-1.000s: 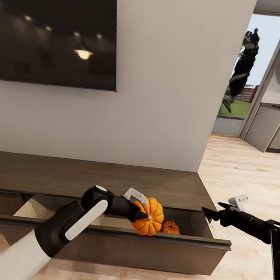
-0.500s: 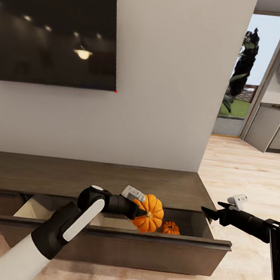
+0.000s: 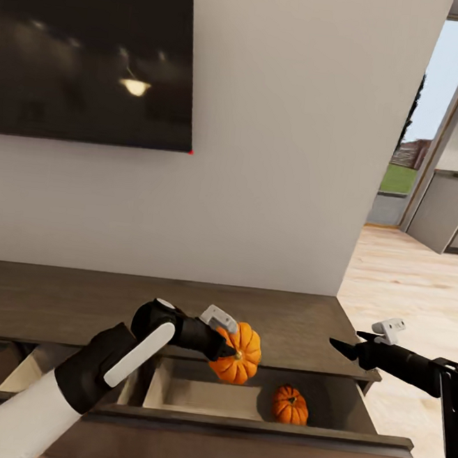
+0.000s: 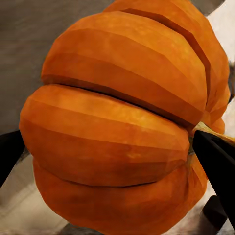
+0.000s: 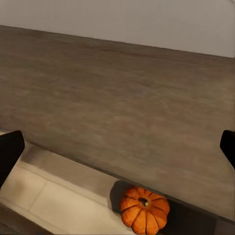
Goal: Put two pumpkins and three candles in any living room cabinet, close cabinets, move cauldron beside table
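Note:
My left gripper point(image 3: 234, 352) is shut on a bright-orange ribbed pumpkin point(image 3: 239, 351), held in the air above the open drawer point(image 3: 199, 398) of the long dark-brown cabinet point(image 3: 74, 305). Up close, that pumpkin point(image 4: 117, 127) sits between the two black fingertips point(image 4: 214, 155). A second, smaller pumpkin point(image 3: 290, 404) rests on the pale drawer floor at the right end; it is the pumpkin point(image 5: 144, 209) seen below the cabinet top point(image 5: 117, 98). My right gripper point(image 3: 342, 347) hovers open beside the cabinet's right end, holding nothing.
A large dark TV point(image 3: 92, 48) hangs on the white wall above the cabinet. The pulled-out drawer front point(image 3: 237, 433) juts toward me. To the right, wood floor point(image 3: 419, 289) runs to a doorway and grey kitchen units point(image 3: 447, 215).
The head camera has moved nearer and a little left, so more of the drawer's inside shows. The left gripper still holds its pumpkin above the drawer. The right arm has kept its pose.

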Motion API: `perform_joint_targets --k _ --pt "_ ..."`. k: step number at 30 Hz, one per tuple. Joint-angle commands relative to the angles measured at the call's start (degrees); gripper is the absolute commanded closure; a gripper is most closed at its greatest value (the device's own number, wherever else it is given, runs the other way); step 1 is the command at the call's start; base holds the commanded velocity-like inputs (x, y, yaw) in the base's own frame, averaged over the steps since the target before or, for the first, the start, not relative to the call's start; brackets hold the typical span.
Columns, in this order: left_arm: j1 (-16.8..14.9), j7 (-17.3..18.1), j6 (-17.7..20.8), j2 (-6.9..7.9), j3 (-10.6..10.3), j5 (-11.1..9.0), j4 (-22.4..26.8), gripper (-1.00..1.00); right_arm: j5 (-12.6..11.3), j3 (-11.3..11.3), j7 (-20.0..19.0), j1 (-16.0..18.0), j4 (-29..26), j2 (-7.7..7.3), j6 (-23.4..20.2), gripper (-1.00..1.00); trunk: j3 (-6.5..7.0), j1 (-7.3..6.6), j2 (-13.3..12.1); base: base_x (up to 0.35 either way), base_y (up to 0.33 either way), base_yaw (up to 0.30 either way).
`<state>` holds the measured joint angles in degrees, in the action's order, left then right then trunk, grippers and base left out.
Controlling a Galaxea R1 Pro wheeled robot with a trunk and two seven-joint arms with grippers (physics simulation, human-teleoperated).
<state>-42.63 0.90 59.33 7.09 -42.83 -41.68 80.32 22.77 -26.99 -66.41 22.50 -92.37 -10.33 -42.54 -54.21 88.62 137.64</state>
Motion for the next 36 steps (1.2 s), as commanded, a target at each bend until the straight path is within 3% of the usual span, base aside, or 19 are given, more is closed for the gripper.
perform_joint_targets --k 1,2,5,8,14,22,32,36 --pt "0.0 -0.6 0.0 -0.22 -0.3 0.6 -1.8 1.00 0.0 0.0 0.0 0.0 0.0 -0.01 0.0 -1.00 0.01 -0.01 0.0 0.288 0.119 0.000" --pt "0.0 -1.1 0.0 -0.47 -1.1 2.1 -3.7 1.00 0.0 0.1 0.0 0.0 0.0 0.01 0.0 -1.00 0.01 -0.01 0.0 0.201 0.076 0.000" --pt "0.2 -1.8 0.0 -2.78 -6.7 7.6 -6.9 1.00 -0.1 0.1 0.1 -0.1 0.0 0.04 0.0 -1.00 0.01 -0.01 0.0 0.088 0.033 0.000" --pt "0.2 -2.0 0.0 -3.92 -8.7 9.6 -7.8 1.00 -0.1 0.2 0.1 -0.1 0.0 0.05 0.0 -1.00 0.01 -0.01 0.0 0.023 0.009 0.000" --pt "0.3 -1.9 0.0 -4.31 -9.9 10.2 -7.8 1.00 0.1 0.3 0.1 -0.2 0.1 0.05 1.0 -1.00 0.01 -0.01 0.0 0.004 0.002 0.000" --pt "0.3 -1.7 0.0 -2.87 -10.0 10.3 -8.3 1.00 0.0 0.3 -0.4 -0.3 0.1 0.34 1.1 -1.00 0.02 -0.01 0.0 0.000 0.003 -0.014" --pt "0.4 -1.6 0.0 -2.08 -10.3 10.3 -8.9 1.00 0.0 0.3 0.0 -0.4 0.1 1.62 1.1 -1.00 0.25 -0.01 0.0 0.000 0.088 -0.255" --pt "0.5 -1.7 -0.4 -2.33 -10.6 10.3 -12.1 1.00 0.0 0.3 0.0 -0.4 0.1 1.63 1.1 -1.00 0.35 -0.01 0.0 0.000 0.004 -0.287"
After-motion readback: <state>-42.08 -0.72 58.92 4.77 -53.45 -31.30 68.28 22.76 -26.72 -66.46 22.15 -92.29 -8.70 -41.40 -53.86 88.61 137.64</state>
